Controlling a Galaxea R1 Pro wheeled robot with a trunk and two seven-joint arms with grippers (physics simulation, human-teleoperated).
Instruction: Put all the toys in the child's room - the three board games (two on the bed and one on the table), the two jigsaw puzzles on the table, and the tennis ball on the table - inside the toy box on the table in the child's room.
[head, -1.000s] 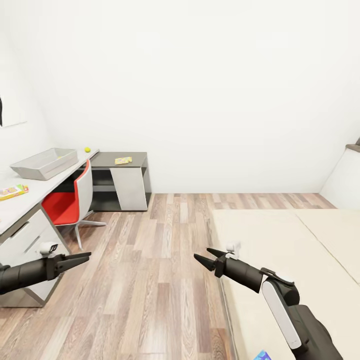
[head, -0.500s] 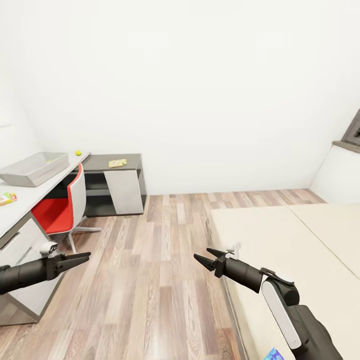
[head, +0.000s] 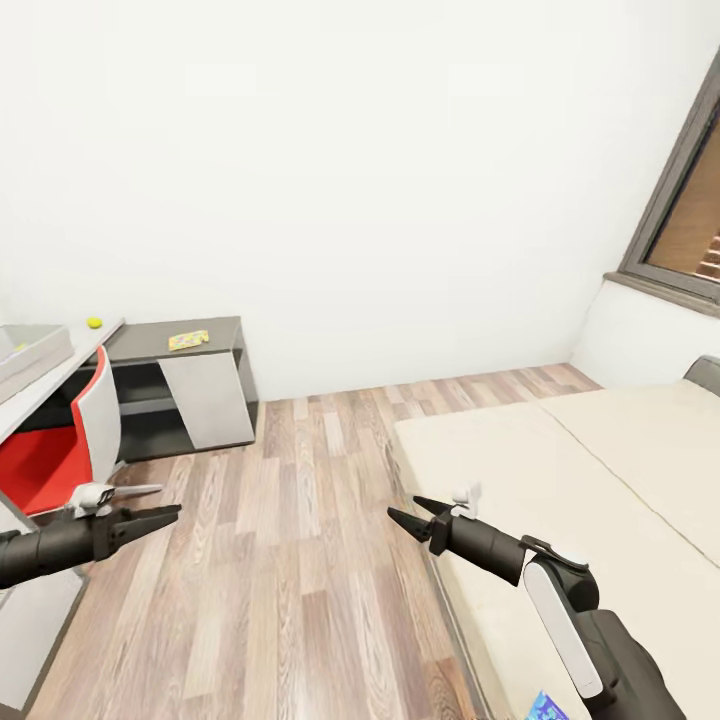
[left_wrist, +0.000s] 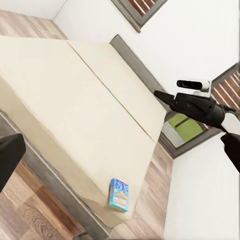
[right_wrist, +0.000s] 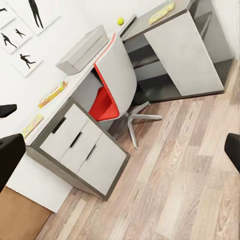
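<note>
We hold both claws wide and empty, left gripper (head: 165, 516) and right gripper (head: 415, 514), over open floor (head: 300, 560) between table (head: 60, 362) and bed (head: 600, 480) edge.

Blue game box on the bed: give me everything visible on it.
The blue game box is a small flat rectangle with a light blue printed face carrying yellow, orange and green artwork; the lettering is too small to read. It looks like cardboard and is closed. It lies flat on the cream mattress, close to one corner by the edge, touching only the bed. In the head view just a corner of it shows at the bottom, beside the right arm.
</note>
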